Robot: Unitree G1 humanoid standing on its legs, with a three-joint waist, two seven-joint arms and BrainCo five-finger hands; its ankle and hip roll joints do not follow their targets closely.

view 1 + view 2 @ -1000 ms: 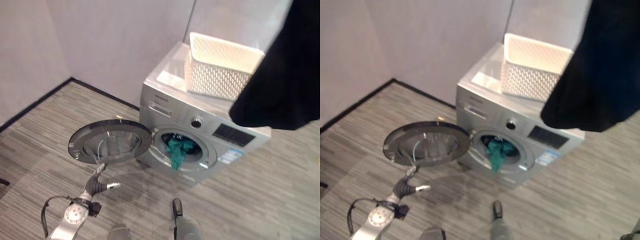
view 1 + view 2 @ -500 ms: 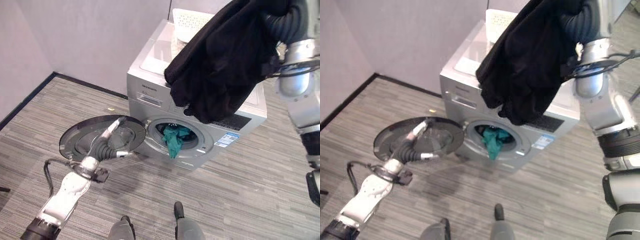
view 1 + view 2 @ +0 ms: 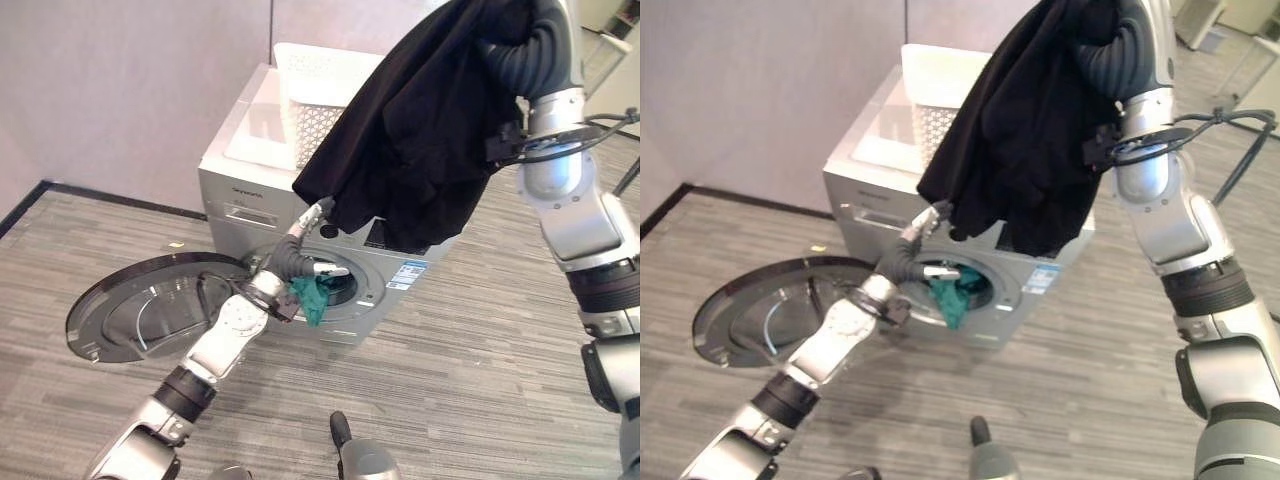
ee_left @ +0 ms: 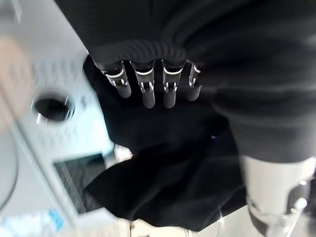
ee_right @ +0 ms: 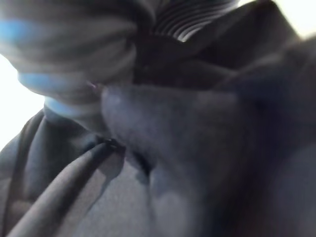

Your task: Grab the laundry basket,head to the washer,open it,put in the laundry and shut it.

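the washer [image 3: 250, 195] stands against the wall with its round door [image 3: 150, 305] swung fully out to the side, so the drum mouth is free for loading. a green cloth [image 3: 312, 297] already hangs half out over the lip of the opening. the white basket [image 3: 305, 105] sits on top of the washer, which leaves both arms free.

the right arm is raised high and carries a large black garment [image 3: 420, 130] that drapes down in front of the washer's control panel — lifted clear, probably so it can be lowered toward the drum. the right hand is buried in the cloth, its fingers clamped on it.

the left hand [image 3: 305, 230] reaches up toward the garment's lower hem, fingers [image 4: 148, 89] straight and spread slightly apart, holding nothing — likely to gather the hanging cloth and guide it in.
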